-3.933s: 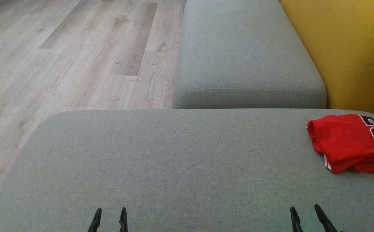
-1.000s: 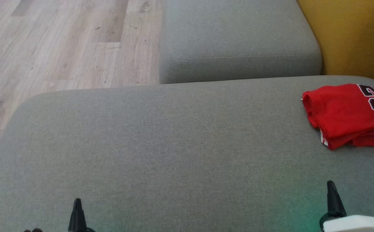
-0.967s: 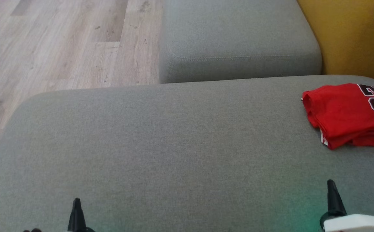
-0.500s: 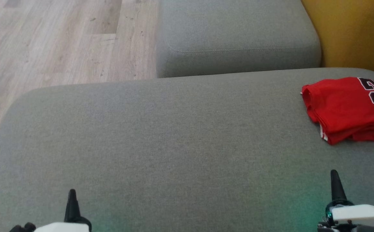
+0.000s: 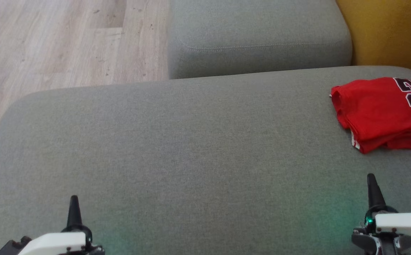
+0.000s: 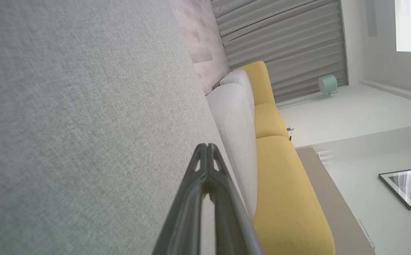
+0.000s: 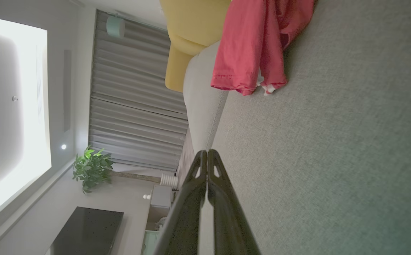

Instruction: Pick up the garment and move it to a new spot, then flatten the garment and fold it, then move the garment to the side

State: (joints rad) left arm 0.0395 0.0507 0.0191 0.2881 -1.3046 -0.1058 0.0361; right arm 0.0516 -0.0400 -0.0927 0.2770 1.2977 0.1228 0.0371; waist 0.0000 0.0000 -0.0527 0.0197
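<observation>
- The red garment [image 5: 379,113] was seen lying in a compact, layered bundle on the large grey cushion [image 5: 191,148], at its far right edge, with a black-and-white number showing on top.
- The left gripper [image 5: 73,200] was held at the cushion's near left, its two fingers pressed together with nothing between them.
- The right gripper [image 5: 371,179] was likewise closed tight and empty, near the garment but apart from it.
- A second grey cushion [image 5: 258,28], a yellow backrest [image 5: 389,32] and a wooden floor [image 5: 49,46] were seen beyond.
</observation>
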